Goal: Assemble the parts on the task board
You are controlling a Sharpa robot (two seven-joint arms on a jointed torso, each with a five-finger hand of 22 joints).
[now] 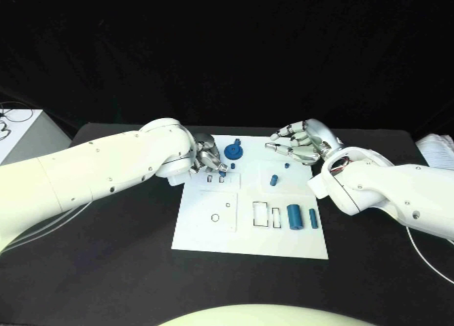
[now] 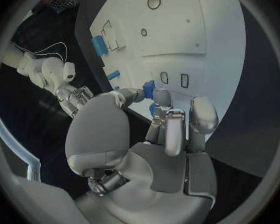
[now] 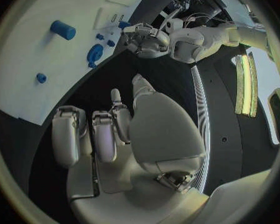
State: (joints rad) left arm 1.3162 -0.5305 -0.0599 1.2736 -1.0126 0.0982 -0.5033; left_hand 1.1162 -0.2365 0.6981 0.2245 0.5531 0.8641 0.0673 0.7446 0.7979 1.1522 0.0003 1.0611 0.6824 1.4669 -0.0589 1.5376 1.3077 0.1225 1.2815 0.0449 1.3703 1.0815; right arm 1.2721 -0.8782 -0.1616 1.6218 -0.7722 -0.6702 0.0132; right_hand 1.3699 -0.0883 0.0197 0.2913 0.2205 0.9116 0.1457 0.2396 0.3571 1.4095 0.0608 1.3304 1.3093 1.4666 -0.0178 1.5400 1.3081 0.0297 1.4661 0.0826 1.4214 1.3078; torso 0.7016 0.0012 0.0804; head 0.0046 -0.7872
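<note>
While both arms reach in over the black worktop (image 1: pixel 109 272), the white task board (image 1: pixel 251 234) lies flat between them.
From the left, the left robot hand (image 1: pixel 206 161) pinches a small blue part (image 2: pixel 149 89) at the board's far left corner; more blue parts stand or lie on the board, two cylinders (image 1: pixel 295 216) near its right edge; the right robot hand (image 1: pixel 304 142) hovers at the far right corner, fingers curled, holding nothing.

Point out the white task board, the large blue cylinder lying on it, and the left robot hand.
White task board (image 1: pixel 213 238): head view, bare near-left corner area.
Large blue cylinder (image 1: pixel 295 216): head view, middle of its body.
Left robot hand (image 1: pixel 207 160): head view, middle of the silver fingers over the board's far edge.
</note>
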